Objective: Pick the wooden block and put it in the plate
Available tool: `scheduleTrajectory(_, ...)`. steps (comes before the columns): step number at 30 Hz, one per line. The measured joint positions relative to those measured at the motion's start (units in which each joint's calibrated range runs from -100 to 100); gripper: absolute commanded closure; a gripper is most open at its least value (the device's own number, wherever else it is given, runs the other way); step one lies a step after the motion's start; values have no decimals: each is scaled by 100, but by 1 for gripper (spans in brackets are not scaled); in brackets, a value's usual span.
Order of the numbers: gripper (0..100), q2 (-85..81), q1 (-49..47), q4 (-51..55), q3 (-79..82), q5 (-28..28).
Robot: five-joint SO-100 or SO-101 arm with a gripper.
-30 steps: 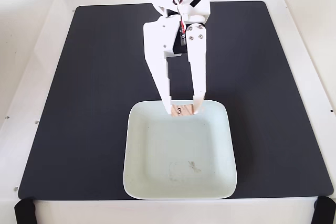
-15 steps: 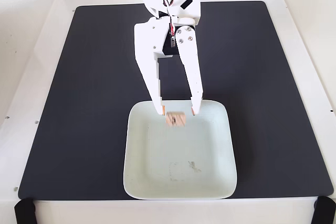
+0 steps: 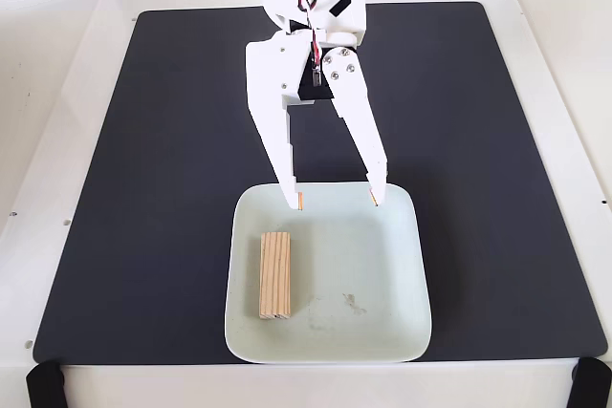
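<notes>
Wooden block (image 3: 274, 275) lying flat inside the plate (image 3: 406, 236), left of centre, apparently delivered; white gripper (image 3: 338, 202) over the far rim, jaws spread wide and empty, on black mat (image 3: 143, 188)

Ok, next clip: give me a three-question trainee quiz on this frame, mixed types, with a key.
1. True or false: the block lies inside the plate.
2. The gripper is: A) shut on the block, B) open and empty above the plate's far rim, C) open over the bare mat.
3. Fill in: in the fixed view, the block sits in the plate's ____ half.

Key: 1 true; 2 B; 3 left.
</notes>
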Motion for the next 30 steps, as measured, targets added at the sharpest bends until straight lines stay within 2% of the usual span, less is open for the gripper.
scheduleTrajectory(1, 98, 0, 0, 0, 0, 0)
scheduleTrajectory(2, 100, 0, 0, 0, 0, 0)
scheduleTrajectory(4, 96, 0, -39, 0, 0, 0)
scheduleTrajectory(17, 99, -111, -87, 0, 61, -21)
scheduleTrajectory(22, 99, -1029, -87, 0, 940, -73)
scheduleTrajectory(30, 99, -3615, -97, 0, 3496, -94)
